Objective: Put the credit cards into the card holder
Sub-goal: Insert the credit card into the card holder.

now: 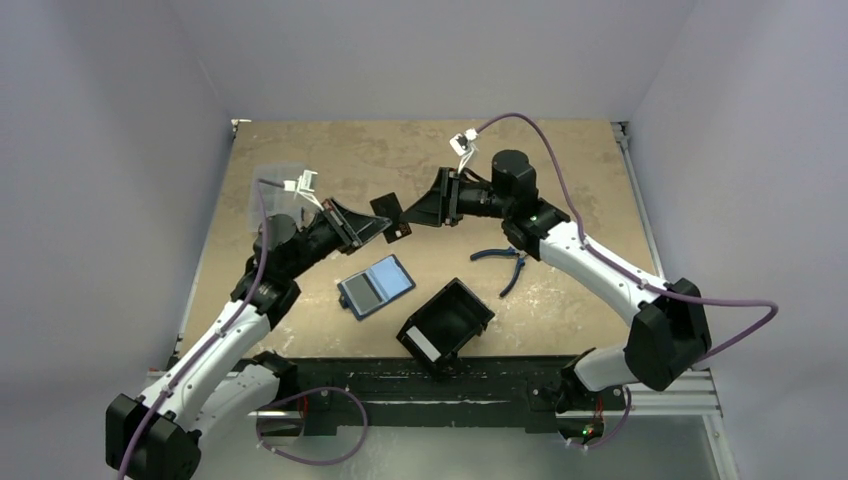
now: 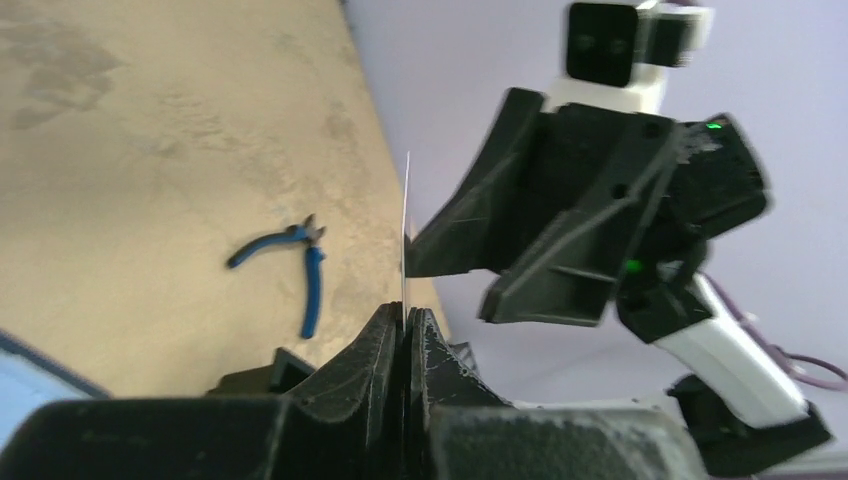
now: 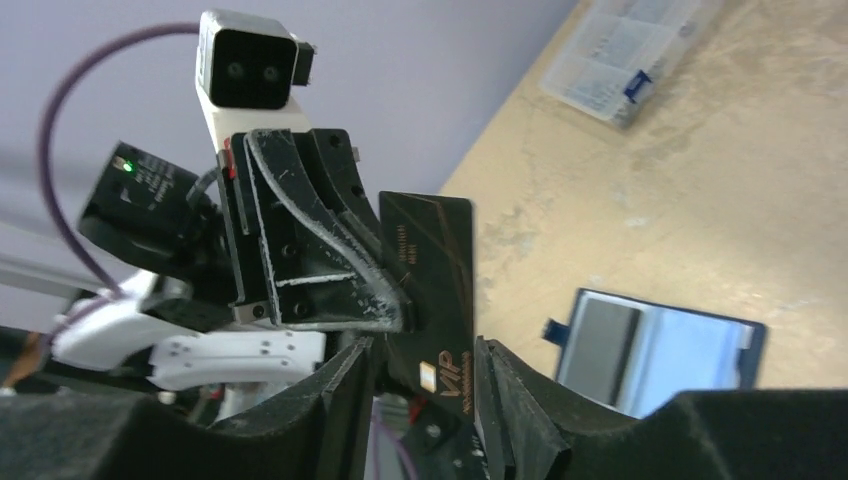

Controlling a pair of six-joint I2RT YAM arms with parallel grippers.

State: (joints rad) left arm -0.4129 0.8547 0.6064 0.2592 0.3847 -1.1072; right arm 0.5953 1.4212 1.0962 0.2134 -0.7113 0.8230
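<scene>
Behind left end effector [image 3: 403, 312], card [image 3: 445, 250] half-hidden

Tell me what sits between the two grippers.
A dark credit card, held in the air by the left gripper, reaching the right gripper; seen in the top view.

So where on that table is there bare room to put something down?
The tan table's far right corner, beyond the blue-handled pliers, is bare. Crowded: near centre, with the open blue card holder, black box-shaped tray and pliers.

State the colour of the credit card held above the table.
Black credit card with gold lines and lettering; the right wrist view shows it best.
</scene>
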